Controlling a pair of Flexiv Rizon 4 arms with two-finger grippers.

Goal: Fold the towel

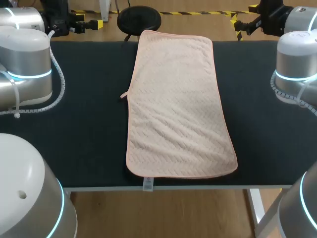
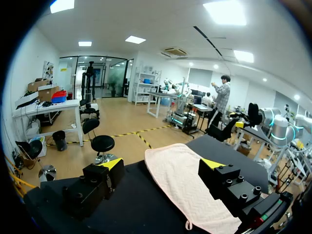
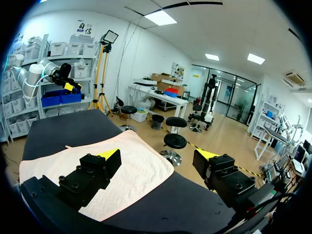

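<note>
In the middle of the dark bench (image 1: pixel 84 129) a pink towel (image 1: pixel 178 109) lies spread flat, unfolded. The left tool (image 2: pixel 162 164) and right tool (image 3: pixel 158 155) hang near its far end, fingers apart, gripping nothing.

You have a black table (image 1: pixel 84 129) with a pale pink towel (image 1: pixel 176 109) lying flat and unfolded down its middle, reaching from the far edge to the near edge, where its tag (image 1: pixel 147 184) hangs over.

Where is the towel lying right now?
In the head view the towel lies spread flat down the middle of the dark table, running from its far edge to its near edge.
</note>
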